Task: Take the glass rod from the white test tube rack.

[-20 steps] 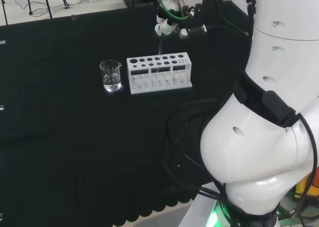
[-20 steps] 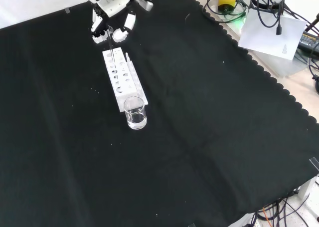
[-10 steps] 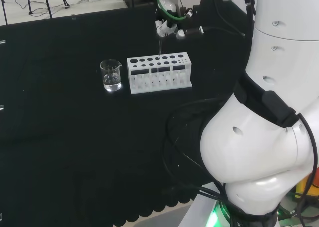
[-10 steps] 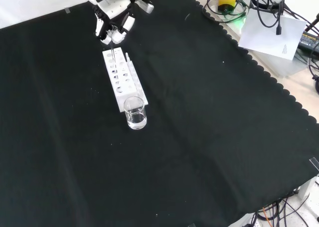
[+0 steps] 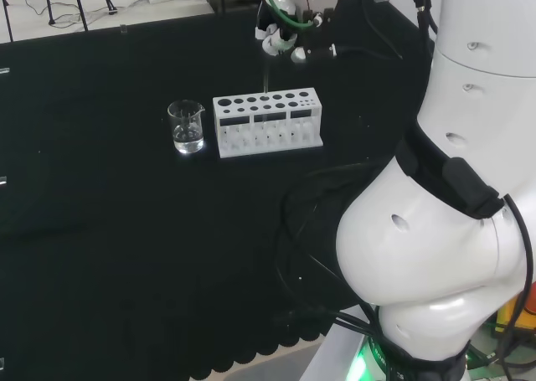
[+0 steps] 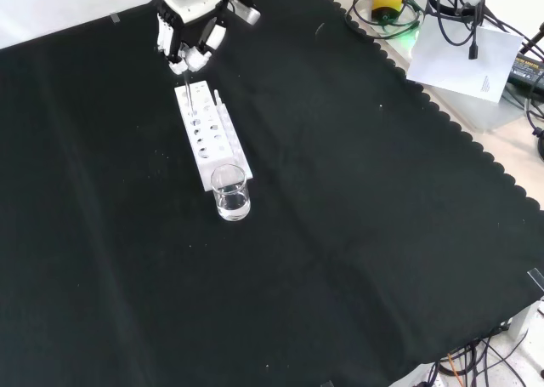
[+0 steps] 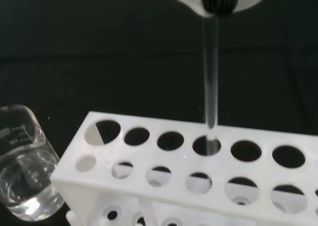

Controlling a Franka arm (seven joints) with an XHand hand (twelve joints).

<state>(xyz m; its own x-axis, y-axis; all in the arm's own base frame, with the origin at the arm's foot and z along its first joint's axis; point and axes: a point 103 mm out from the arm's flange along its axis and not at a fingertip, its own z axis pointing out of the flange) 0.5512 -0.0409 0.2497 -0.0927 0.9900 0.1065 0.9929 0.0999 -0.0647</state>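
One glass rod [image 7: 210,82] hangs upright from the hand [image 6: 190,45], whose fingers are curled in and pinch the rod's upper end. In the wrist view the rod's lower tip sits right at the mouth of a hole in the back row of the white test tube rack [image 7: 164,171], about level with the rack's top face; whether the tip is just inside the hole or just clear of it cannot be told. In the head view the hand [image 5: 289,39] is above and behind the rack [image 5: 268,123], and the thin rod [image 5: 265,81] runs down from the fingers to the rack's top. In the front view the rack [image 6: 212,133] lies lengthwise away from the camera, with the hand over its far end and the rod [image 6: 188,93] reaching down to it. A small glass beaker [image 6: 231,192] with some clear liquid stands just beside the rack's near end there, at the rack's left in the head view [image 5: 186,126]. All rest on the black cloth [image 6: 357,217]
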